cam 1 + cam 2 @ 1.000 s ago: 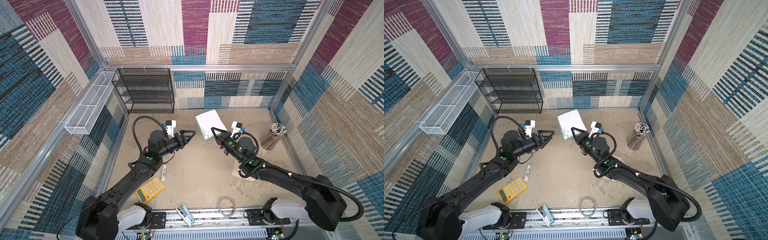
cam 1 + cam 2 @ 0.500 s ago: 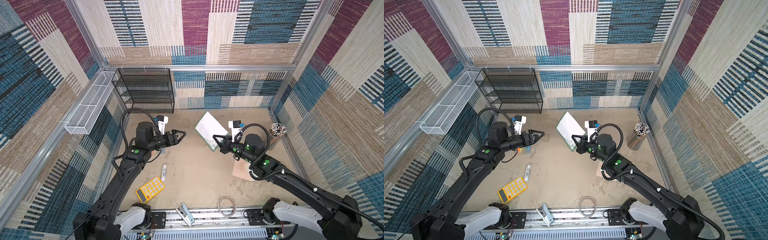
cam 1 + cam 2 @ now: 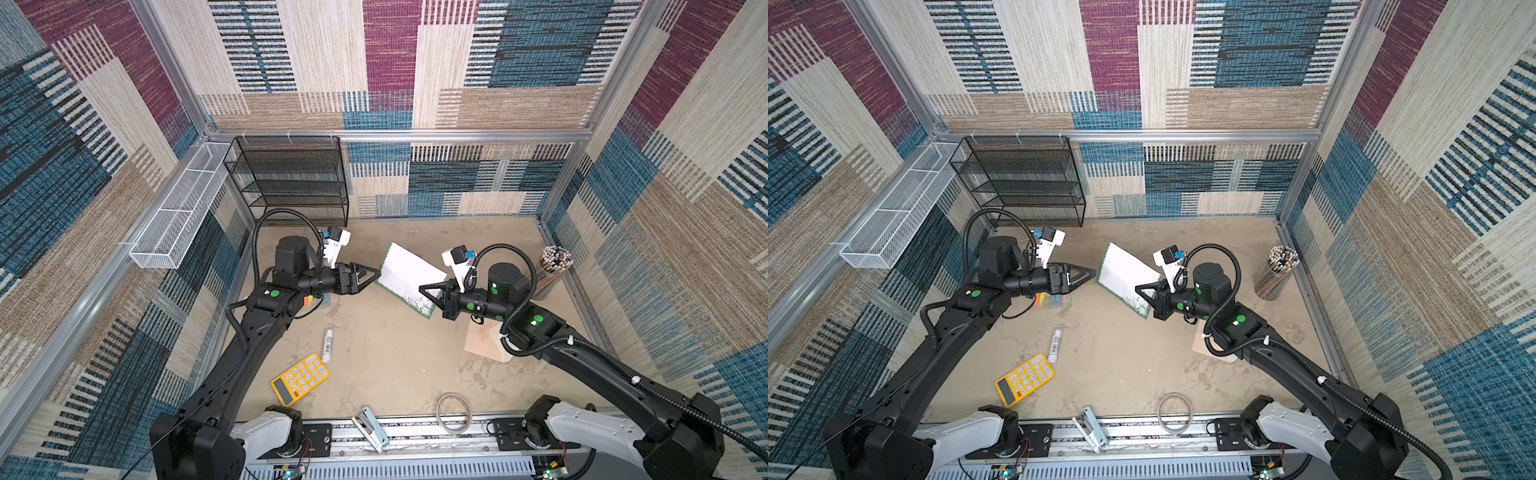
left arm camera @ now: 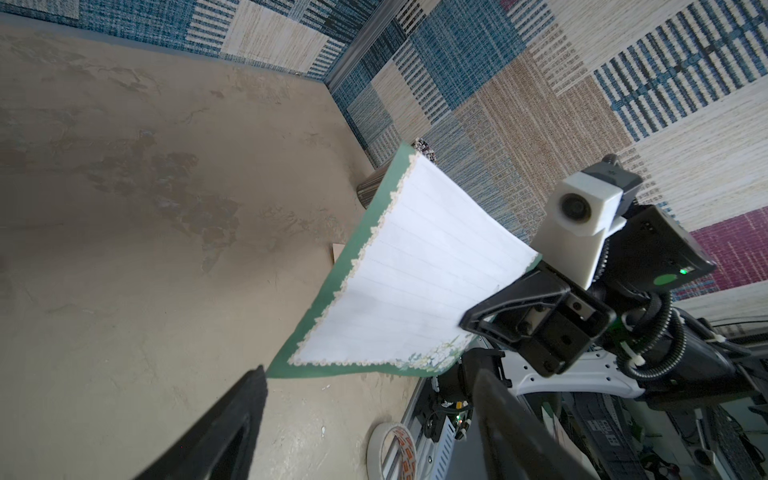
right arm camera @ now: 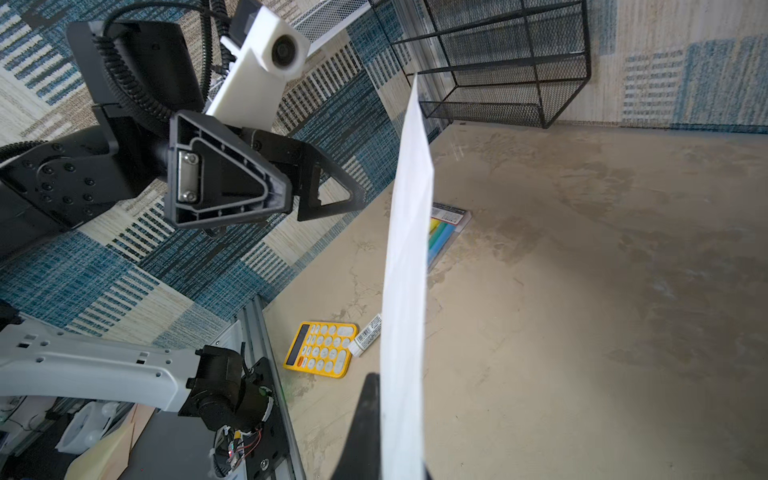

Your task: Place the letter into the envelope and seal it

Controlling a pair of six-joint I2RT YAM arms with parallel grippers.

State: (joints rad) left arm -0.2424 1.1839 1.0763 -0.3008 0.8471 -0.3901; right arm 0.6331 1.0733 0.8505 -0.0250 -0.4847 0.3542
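Above the middle of the table [image 3: 395, 365], the letter [image 3: 409, 274] hangs in the air, tilted, its lined white face turned up in both top views and its green border running along the edges nearest the left arm. The right end effector [image 3: 422, 287] is closed tight on the letter's flower-printed edge and carries the sheet alone; the left wrist view shows its black fingers [image 4: 498, 307] pinching the paper beside that floral corner. The left end effector [image 3: 377, 272] points at the opposite edge of the letter with its jaws spread wide and nothing between them; in the right wrist view a gap shows between its tips and the sheet, so it is near the paper but apart from it. The envelope [image 3: 484, 343] lies flat on the table under the right arm, which partly covers it, well apart from the raised letter. On the left half of the table lie a yellow calculator [image 3: 300, 378] and, just beside it, a white glue stick [image 3: 328, 345], with a pack of coloured markers [image 3: 318, 300] under the left wrist. A black mesh rack [image 3: 291, 178] stands against the back wall, a cup of pencils [image 3: 550, 270] stands at the right wall, and a clear ring [image 3: 454, 413] lies at the front edge.
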